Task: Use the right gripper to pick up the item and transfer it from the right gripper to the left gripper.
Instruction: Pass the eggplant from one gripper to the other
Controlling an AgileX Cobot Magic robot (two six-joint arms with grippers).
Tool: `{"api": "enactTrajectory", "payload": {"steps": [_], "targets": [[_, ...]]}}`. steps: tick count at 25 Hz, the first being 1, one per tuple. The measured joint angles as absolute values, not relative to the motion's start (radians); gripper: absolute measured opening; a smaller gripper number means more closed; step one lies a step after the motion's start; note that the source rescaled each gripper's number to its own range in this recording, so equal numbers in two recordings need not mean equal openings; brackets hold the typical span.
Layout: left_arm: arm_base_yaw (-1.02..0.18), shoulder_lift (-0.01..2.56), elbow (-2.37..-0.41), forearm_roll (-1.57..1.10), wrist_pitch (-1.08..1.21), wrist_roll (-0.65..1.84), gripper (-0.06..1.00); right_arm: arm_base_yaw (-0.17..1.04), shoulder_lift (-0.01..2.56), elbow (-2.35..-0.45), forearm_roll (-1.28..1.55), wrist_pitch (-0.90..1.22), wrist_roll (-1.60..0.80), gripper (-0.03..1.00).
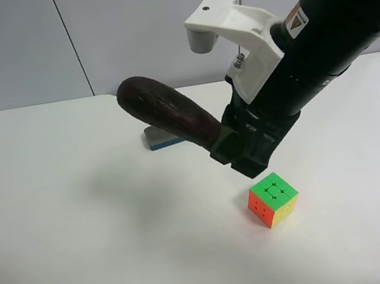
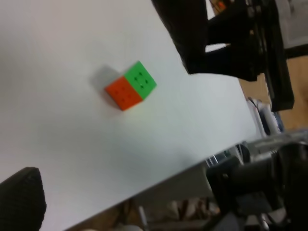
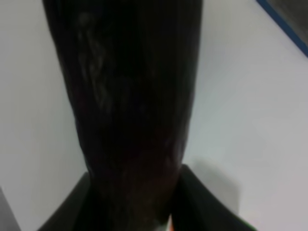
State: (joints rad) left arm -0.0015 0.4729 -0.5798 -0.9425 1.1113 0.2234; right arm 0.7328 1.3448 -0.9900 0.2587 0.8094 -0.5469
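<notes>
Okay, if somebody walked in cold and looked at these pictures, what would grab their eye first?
A dark purple eggplant hangs in the air above the white table, one end clamped in the jaws of the right gripper. On the table near that gripper sits a green, orange and yellow puzzle cube, the brightest colour in sight.

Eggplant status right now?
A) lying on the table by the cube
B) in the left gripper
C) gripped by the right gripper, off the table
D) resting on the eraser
C: the right gripper is clamped on one end of the eggplant, which sticks out in the air above the table, clear of the puzzle cube.
</notes>
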Motion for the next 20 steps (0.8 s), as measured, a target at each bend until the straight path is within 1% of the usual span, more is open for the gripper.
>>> {"api": "enactTrajectory", "payload": {"steps": [8, 20], "targets": [[-0.041, 0.644, -0.580, -1.068, 1.101, 0.331, 1.00, 0.733, 1.345, -0.990, 0.324, 0.808, -0.621, 0.00], [-0.042, 0.877, -0.580, -1.283, 1.099, 0.491, 1.00, 0.733, 1.345, -0.990, 0.424, 0.806, -0.722, 0.00]]}}
